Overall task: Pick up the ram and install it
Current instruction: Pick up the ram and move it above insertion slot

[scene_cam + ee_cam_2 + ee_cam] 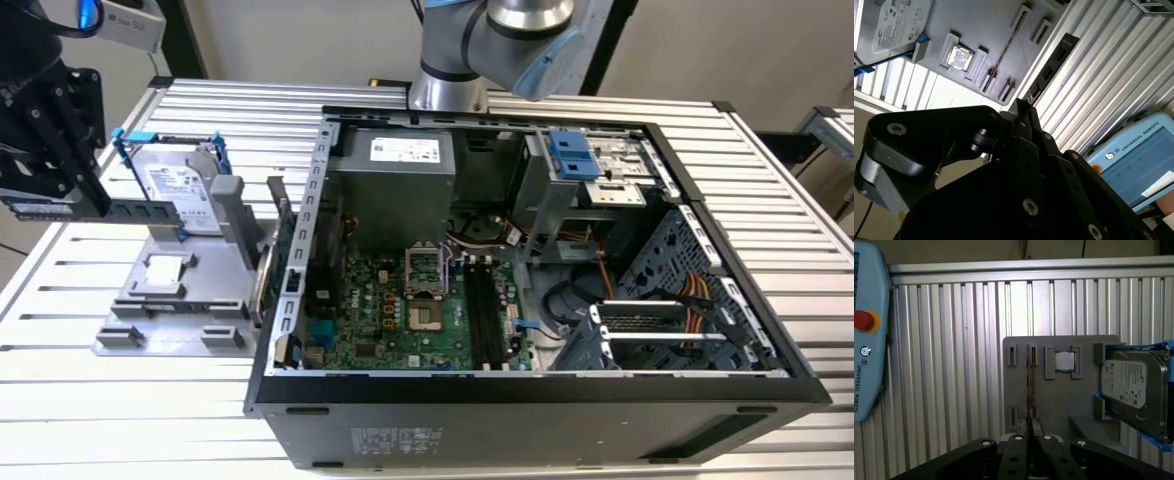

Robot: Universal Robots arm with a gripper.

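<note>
We see the gripper closed on the ram, its fingers pinching the thin stick edge-on in the first wrist view. In the exterior view the ram lies level at that view's left, above the grey holder and just in front of the drive that stands on it. A small chip sits in the holder beside the drive. The open case and its motherboard lie well apart, toward the exterior view's right, on the ribbed table.
</note>
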